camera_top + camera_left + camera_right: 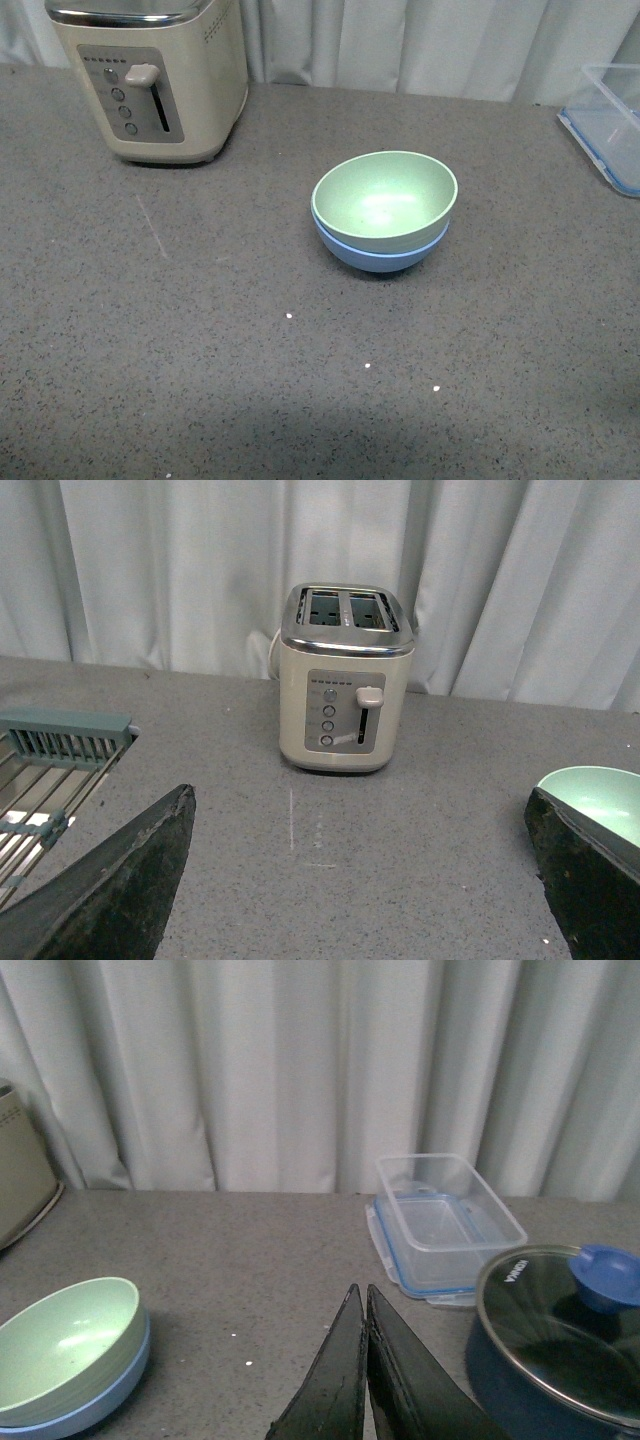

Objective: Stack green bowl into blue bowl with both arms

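The pale green bowl (385,198) sits nested inside the light blue bowl (380,254) near the middle of the grey table. Only the blue bowl's rim and lower wall show under it. The pair also shows in the right wrist view, green bowl (62,1345) in blue bowl (95,1408). Neither arm is in the front view. My left gripper (360,825) is open and empty, with its fingers (120,880) wide apart; the green bowl's rim (598,795) shows past one finger. My right gripper (362,1295) is shut and empty, off to the side of the bowls.
A cream toaster (150,75) stands at the back left. A clear plastic box with a blue-rimmed lid (612,125) lies at the right edge. The right wrist view shows a dark blue pot with a glass lid (560,1335). A dish rack (50,765) shows in the left wrist view.
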Motion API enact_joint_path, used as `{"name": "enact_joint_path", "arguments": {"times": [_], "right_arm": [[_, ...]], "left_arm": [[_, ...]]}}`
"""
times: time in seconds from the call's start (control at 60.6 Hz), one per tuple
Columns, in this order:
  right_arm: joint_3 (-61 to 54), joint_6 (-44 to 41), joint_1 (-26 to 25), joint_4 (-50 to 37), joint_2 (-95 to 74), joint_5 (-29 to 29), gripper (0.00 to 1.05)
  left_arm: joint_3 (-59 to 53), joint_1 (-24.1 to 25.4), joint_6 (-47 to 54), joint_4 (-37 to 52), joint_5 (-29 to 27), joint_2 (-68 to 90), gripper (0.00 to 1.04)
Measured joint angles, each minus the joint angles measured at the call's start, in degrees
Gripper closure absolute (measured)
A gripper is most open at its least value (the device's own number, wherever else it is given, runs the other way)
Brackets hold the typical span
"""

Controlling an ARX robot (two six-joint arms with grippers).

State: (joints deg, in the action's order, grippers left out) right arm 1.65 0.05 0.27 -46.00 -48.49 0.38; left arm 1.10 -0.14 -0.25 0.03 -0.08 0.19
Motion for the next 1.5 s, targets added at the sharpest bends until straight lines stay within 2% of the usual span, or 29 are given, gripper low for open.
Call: {"name": "enact_joint_path", "arguments": {"times": [0.842, 1.254, 1.337, 1.502], "right_arm": [[-1.3, 0.0, -0.1, 28.6, 31.3, -0.3, 1.04], [-1.3, 0.0, -0.1, 36.2, 38.9, -0.3, 1.04], [-1.3, 0.0, -0.1, 45.7, 46.7, -0.3, 1.04], [-1.3, 0.0, -0.1, 45.9, 48.3, -0.5, 1.04]], "left_arm": [[0.0, 0.0, 0.0, 0.0, 0.0, 0.0, 0.06], [0.0, 0.0, 0.0, 0.0, 0.1, 0.0, 0.06], [0.0, 0.0, 0.0, 0.0, 0.0, 0.0, 0.06], [0.0, 0.0, 0.0, 0.0, 0.1, 0.0, 0.06]]}}
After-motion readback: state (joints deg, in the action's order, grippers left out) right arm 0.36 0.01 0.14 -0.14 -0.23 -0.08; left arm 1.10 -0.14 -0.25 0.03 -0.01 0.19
